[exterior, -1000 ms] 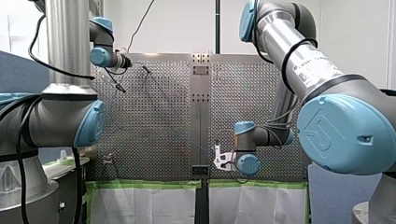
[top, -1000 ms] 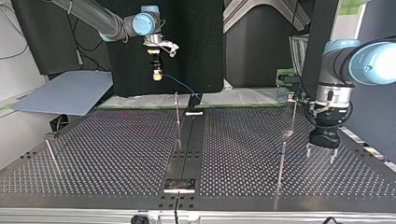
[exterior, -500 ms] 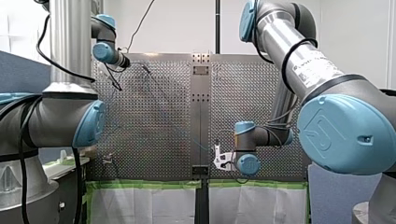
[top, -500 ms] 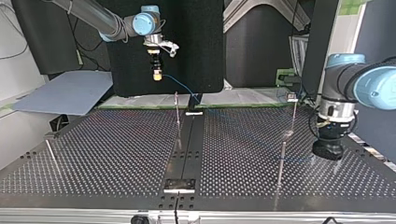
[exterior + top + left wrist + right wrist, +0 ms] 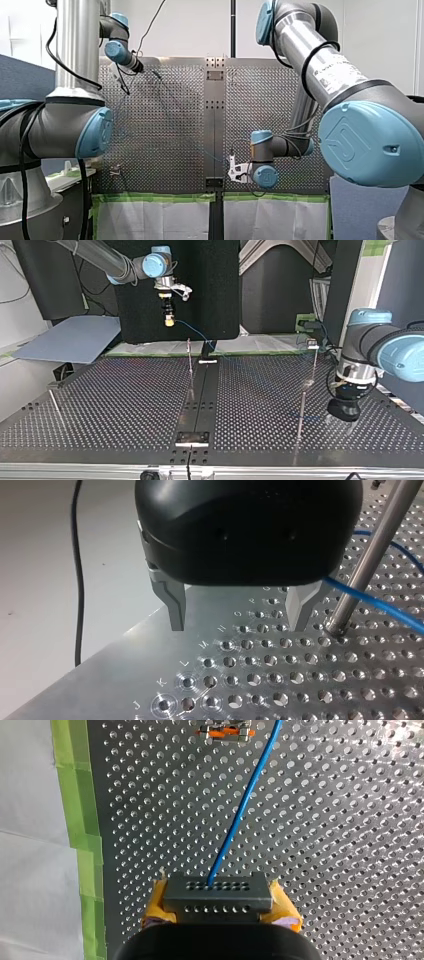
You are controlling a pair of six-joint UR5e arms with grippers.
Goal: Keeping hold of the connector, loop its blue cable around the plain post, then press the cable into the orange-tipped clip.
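Observation:
My right gripper [image 5: 218, 901], with yellow pads, is shut on the grey connector [image 5: 217, 889], held above the table's far edge in the top view [image 5: 169, 321]. The blue cable [image 5: 244, 805] runs from the connector out over the table, past the orange-tipped clip [image 5: 225, 731]. In the left wrist view the cable [image 5: 385, 605] lies against a plain metal post [image 5: 367, 560], just beside one finger. My left gripper [image 5: 237, 615] hovers low over the plate, open, with nothing between its metal fingers. In the top view it [image 5: 341, 421] stands right of that post [image 5: 301, 415].
More thin posts stand on the perforated table [image 5: 125, 405]: one near the middle [image 5: 190, 367], one at the top view's left [image 5: 55, 407], one at the far right [image 5: 315, 365]. Green tape [image 5: 80, 820] lines the table's edge. A dark centre rail [image 5: 200, 400] splits the plate.
In the top view my left gripper has moved toward the table's near edge and now sits beside the near right post. My right gripper and the connector have stayed put.

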